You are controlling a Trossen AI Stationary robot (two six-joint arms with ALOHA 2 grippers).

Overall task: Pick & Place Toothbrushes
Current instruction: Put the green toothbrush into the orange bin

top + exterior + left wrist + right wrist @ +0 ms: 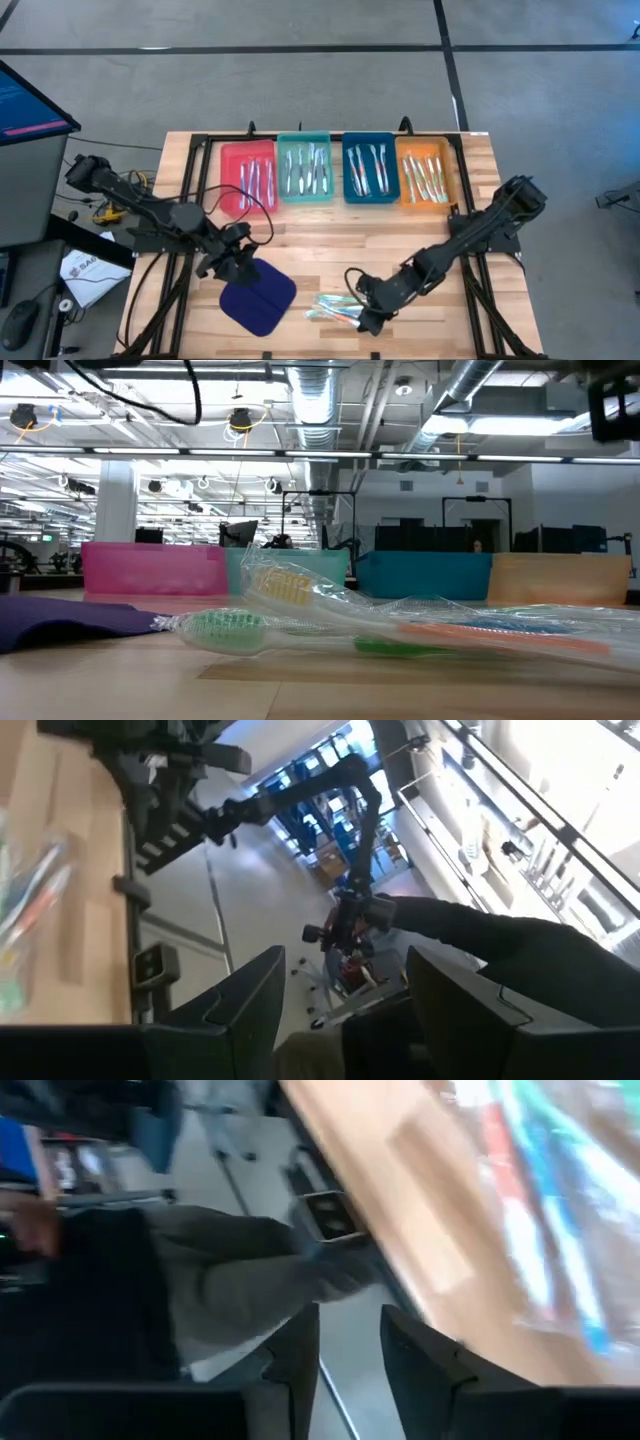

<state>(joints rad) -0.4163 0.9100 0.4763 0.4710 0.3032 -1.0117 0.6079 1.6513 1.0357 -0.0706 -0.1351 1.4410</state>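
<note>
Even, bright overhead light falls on the desk (pixel 330 245); shadows beside the trays (pixel 338 168) are faint. In the low view, ceiling strip lights (pixel 300 455) glare, and the wrapped toothbrushes (pixel 400 625) nearest the lens look soft. The right wrist view is heavily motion-blurred; the left wrist view blows out white near windows (pixel 560 790).

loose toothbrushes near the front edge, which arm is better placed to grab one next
Right. Its end effector sits at the end of the loose toothbrushes, fingers narrowly apart in its wrist view. The left end effector is over by the dark blue pad, farther off.
</note>
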